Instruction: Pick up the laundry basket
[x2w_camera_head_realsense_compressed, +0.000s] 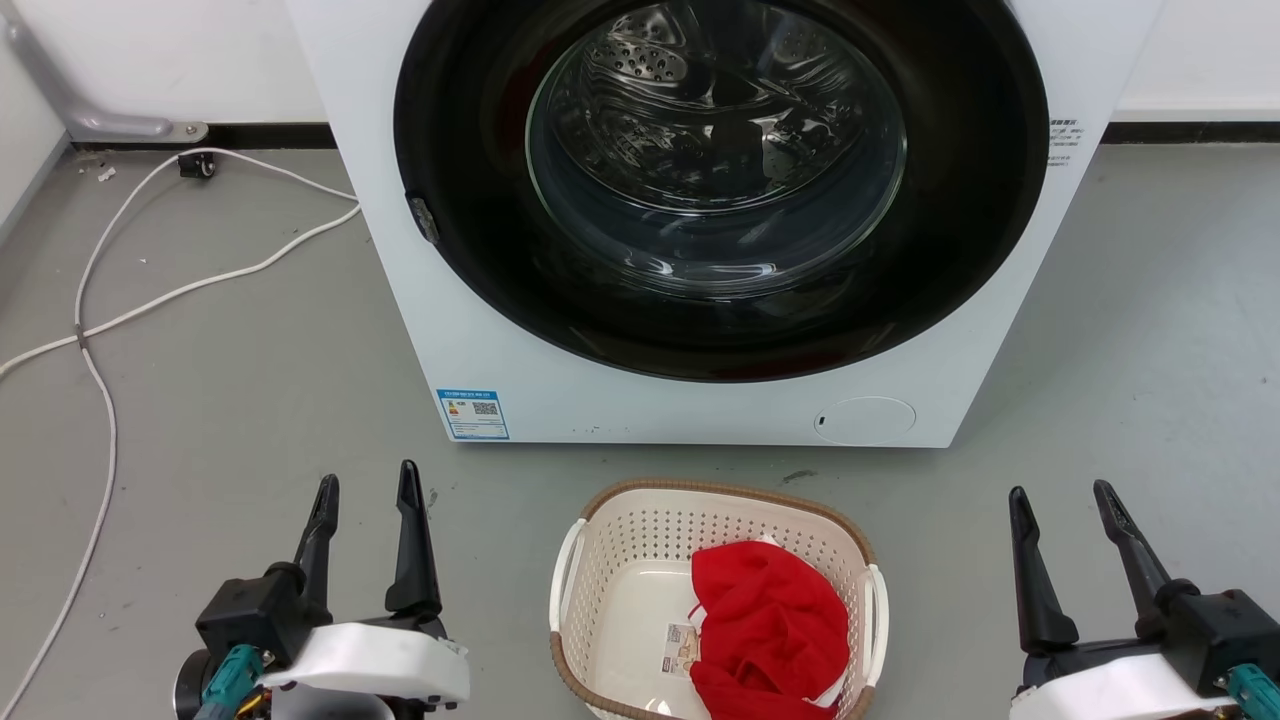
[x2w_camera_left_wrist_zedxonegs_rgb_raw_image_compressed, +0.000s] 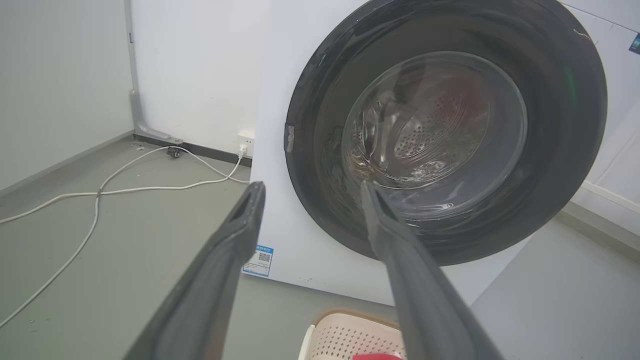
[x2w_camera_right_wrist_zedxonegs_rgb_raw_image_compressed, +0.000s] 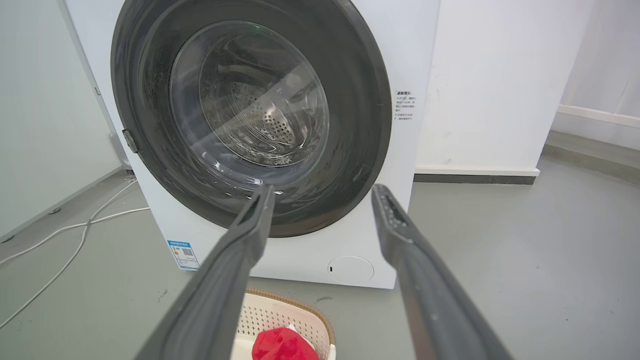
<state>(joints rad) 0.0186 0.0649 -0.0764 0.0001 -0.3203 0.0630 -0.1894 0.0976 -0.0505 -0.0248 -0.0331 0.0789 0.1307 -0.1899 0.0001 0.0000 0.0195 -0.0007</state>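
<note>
left gripper (x2w_camera_head_realsense_compressed: 368, 475) spread, empty, well left of laundry basket (x2w_camera_head_realsense_compressed: 640, 540). Basket on floor just before washing machine (x2w_camera_head_realsense_compressed: 700, 410), red cloth (x2w_camera_head_realsense_compressed: 770, 620) inside. right gripper (x2w_camera_head_realsense_compressed: 1060, 488) spread, empty, well right. Left wrist view adds wall socket (x2w_camera_left_wrist_zedxonegs_rgb_raw_image_compressed: 245, 149).

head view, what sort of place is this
Most likely a laundry area, home or test room unclear: a front-loading washing machine stands on a grey floor, with a laundry basket holding a red cloth before it.

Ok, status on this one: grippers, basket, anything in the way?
Left gripper open, empty, left of basket. Right gripper open, right of it. Basket on floor before washer, red cloth inside. Nothing between grippers and basket.
</note>
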